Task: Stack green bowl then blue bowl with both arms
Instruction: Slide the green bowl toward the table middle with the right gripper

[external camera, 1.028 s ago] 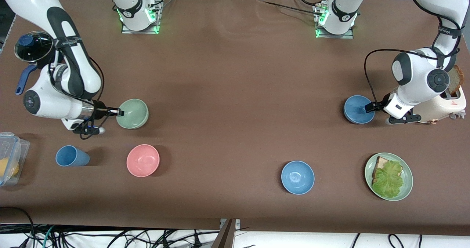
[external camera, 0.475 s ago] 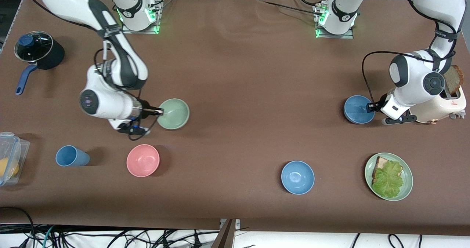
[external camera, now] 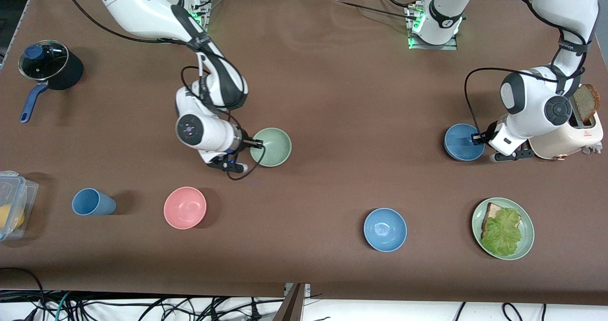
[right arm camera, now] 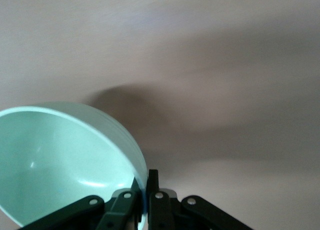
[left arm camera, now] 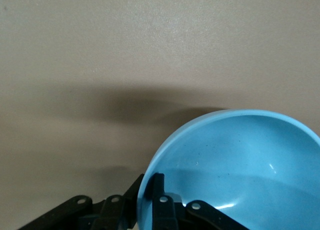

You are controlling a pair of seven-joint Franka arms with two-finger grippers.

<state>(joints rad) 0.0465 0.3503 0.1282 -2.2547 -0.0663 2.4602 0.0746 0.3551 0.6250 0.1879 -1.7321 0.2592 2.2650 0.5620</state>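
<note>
My right gripper is shut on the rim of the pale mint-green bowl and holds it tilted above the middle of the table; the right wrist view shows the green bowl with its rim pinched between my fingers. My left gripper is shut on the rim of the dusty blue bowl, next to the toaster at the left arm's end of the table. In the left wrist view the blue bowl fills the lower part, one finger inside its rim and one outside.
A brighter blue bowl and a green plate with sandwich and lettuce lie nearer the front camera. A pink bowl, a blue cup, a plastic box and a lidded pot sit toward the right arm's end. A toaster holds bread.
My right arm has carried the green bowl from the right arm's end toward the table's middle. My left gripper has stayed on the blue bowl, shifting only slightly.
</note>
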